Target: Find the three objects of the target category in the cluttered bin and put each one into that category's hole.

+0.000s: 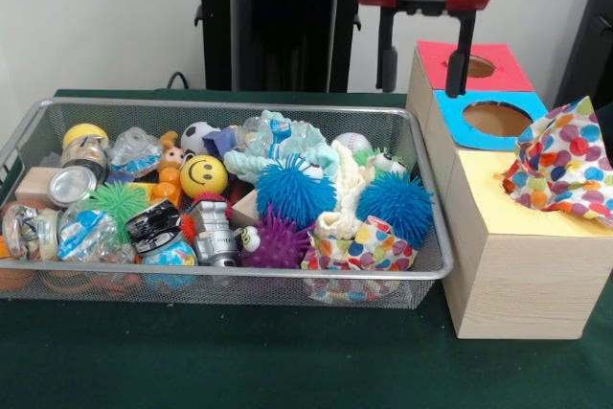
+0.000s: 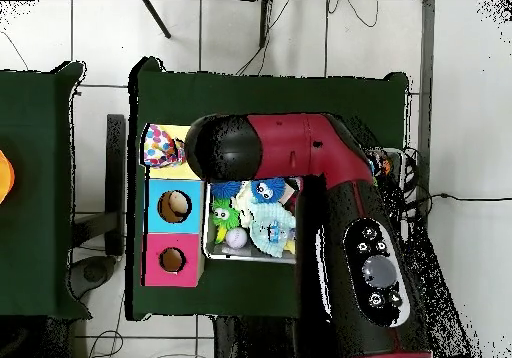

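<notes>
Closest to us on the green tabletop (image 1: 287, 361) we've got the wire mesh bin (image 1: 239, 284), packed with toys. At its near rim sits a polka-dot cloth (image 1: 364, 248), with a purple spiky ball (image 1: 278, 241) at its 9 o'clock and two blue spiky balls (image 1: 295, 189) just behind. A yellow smiley ball (image 1: 203, 175) sits mid-bin, soccer ball (image 1: 198, 136) at its 12 o'clock. At the bin's 3 o'clock stands the wooden box (image 1: 517, 275); another polka-dot cloth (image 1: 565, 165) is draped over its yellow section, then comes the blue hole (image 1: 496, 119), then the red hole (image 1: 475, 66) farthest back. The gripper (image 1: 424, 64) hangs over the bin's near right corner with fingers spread and nothing between them
</notes>
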